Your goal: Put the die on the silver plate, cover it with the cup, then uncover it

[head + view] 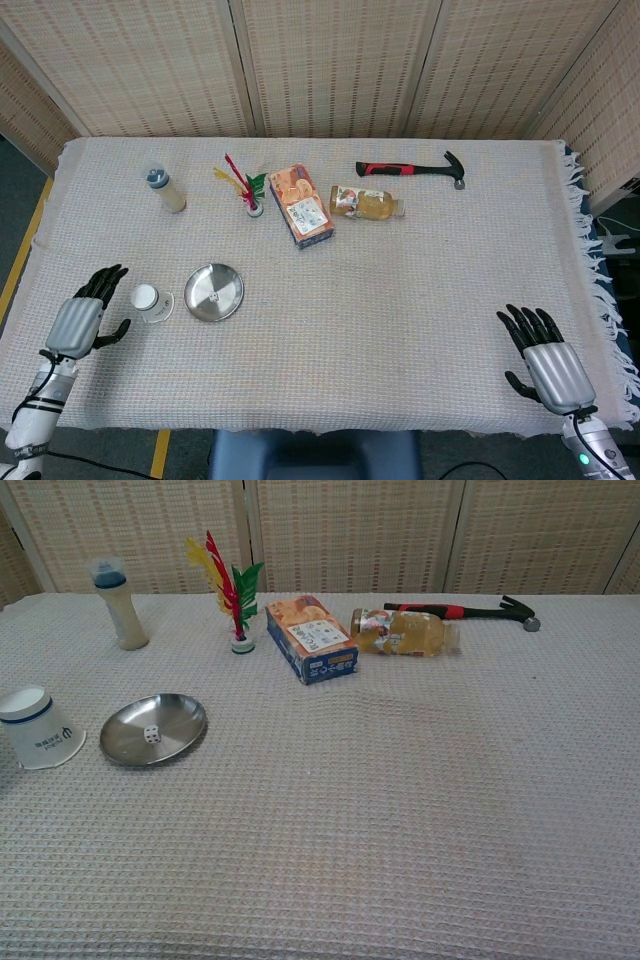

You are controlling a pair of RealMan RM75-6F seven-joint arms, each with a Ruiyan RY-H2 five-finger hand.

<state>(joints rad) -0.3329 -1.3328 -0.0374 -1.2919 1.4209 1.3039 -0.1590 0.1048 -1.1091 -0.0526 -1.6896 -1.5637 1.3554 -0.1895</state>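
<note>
A small white die [151,734] lies in the round, shiny silver plate [180,716]. Just left of the plate a white paper cup [38,730] stands upside down (blue band near its base) on the waffle-weave counter [400,800]. Left hand [78,322], left of the cup, fingers spread, released; right hand [551,368], far right of the plate, likewise holding nothing.

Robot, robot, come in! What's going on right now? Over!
Left hand open, right hand open, both empty. Die uncovered on the silver plate; cup upside down beside it. Nothing in the way.
</note>
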